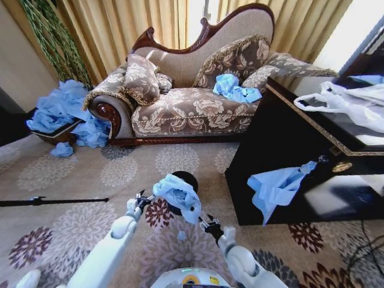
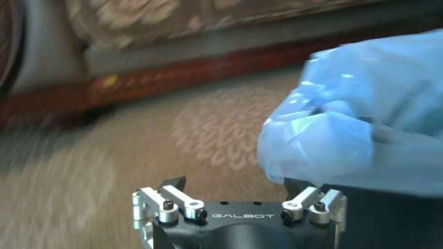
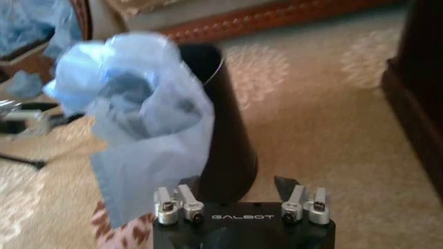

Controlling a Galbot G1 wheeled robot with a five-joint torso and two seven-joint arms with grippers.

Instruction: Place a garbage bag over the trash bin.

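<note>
Draping half over the trash bin [image 3: 225, 129] ahead of both empty, open grippers, left [image 2: 235, 188] and right [image 3: 239, 185], the garbage bag [image 3: 149, 124] could slide off, being unhooked on the far rim.

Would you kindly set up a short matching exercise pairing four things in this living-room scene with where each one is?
Things:
1. thin light-blue garbage bag
2. small black cylindrical trash bin
3. white plastic bags
4. left gripper

Places:
A. on top of the dark cabinet
B. draped over the bin's rim
C. beside the bag, on the robot's left
D. on the patterned carpet before the sofa

Pairs: 1-B, 2-D, 3-A, 4-C
</note>
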